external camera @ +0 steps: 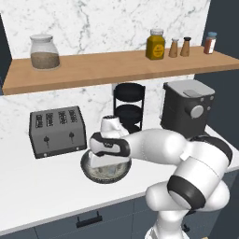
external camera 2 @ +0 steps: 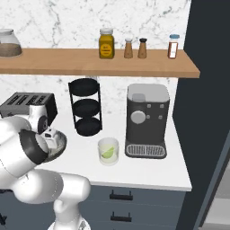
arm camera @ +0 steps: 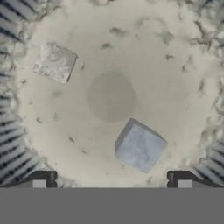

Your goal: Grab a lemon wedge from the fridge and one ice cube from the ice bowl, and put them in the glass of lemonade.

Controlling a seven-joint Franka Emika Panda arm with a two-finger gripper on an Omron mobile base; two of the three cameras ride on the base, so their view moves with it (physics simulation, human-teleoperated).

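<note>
The arm reaches down over the ice bowl (external camera: 106,172), which sits on the white desk (external camera: 37,186) just in front of the toaster (external camera: 57,130). In the hand view the gripper (arm camera: 111,179) has its jaws spread wide, holding nothing, with 2 ice cubes on the bowl's speckled floor: 1 ice cube (arm camera: 139,146) lies between the fingertips and just ahead of them, the other ice cube (arm camera: 54,62) lies farther off toward the ribbed wall. The glass of lemonade (external camera 2: 108,151) stands on the desk beside the coffee machine (external camera 2: 147,120), a lemon wedge (external camera 2: 107,153) already inside it. The dark fridge (external camera 2: 209,112) rises at the right.
</note>
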